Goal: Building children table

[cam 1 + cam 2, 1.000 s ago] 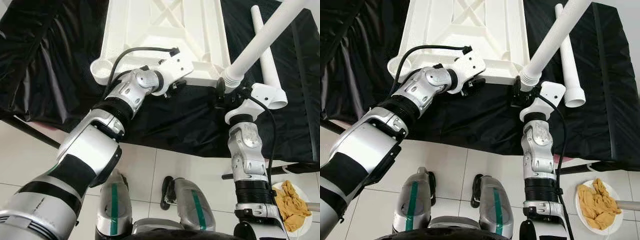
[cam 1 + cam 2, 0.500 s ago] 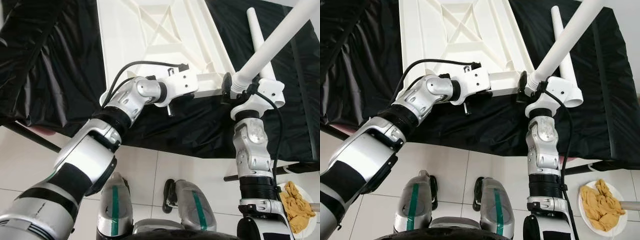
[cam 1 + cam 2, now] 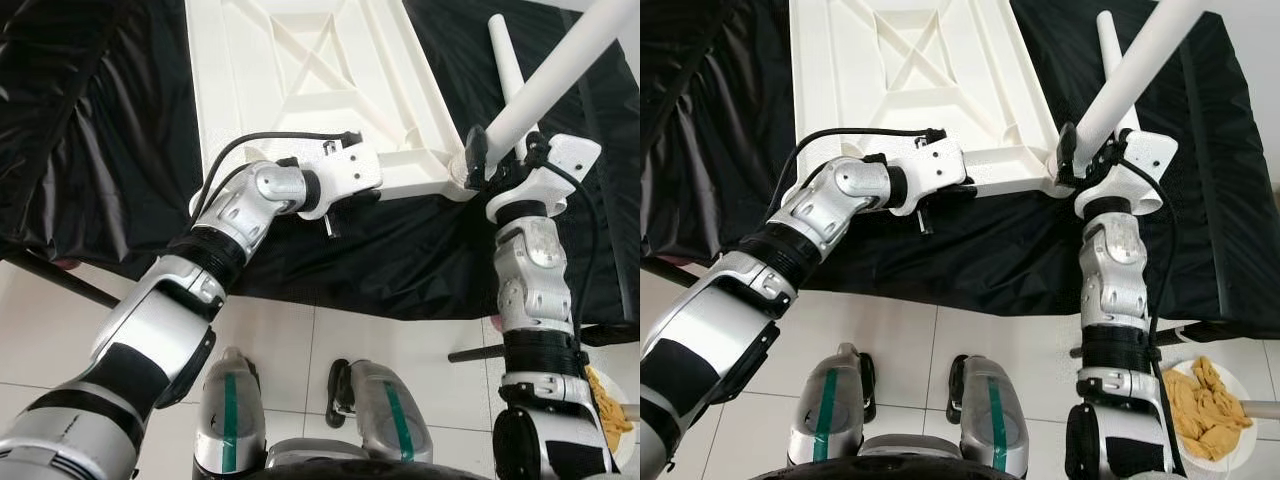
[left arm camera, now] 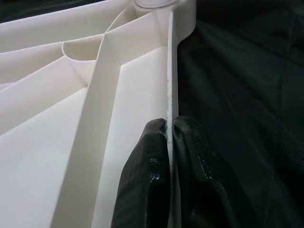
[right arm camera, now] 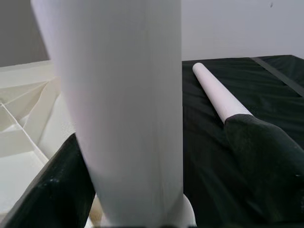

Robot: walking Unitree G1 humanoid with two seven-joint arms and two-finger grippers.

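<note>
From my feed this looks like a room in a home. I see white floor tiles [image 3: 400, 330] with dark grout under a low surface draped in wrinkled black sheeting [image 3: 90, 130], and on the floor beside that surface a crumpled yellow-brown cloth on a round white thing.

No legible text, label, brand or number anywhere.
</note>
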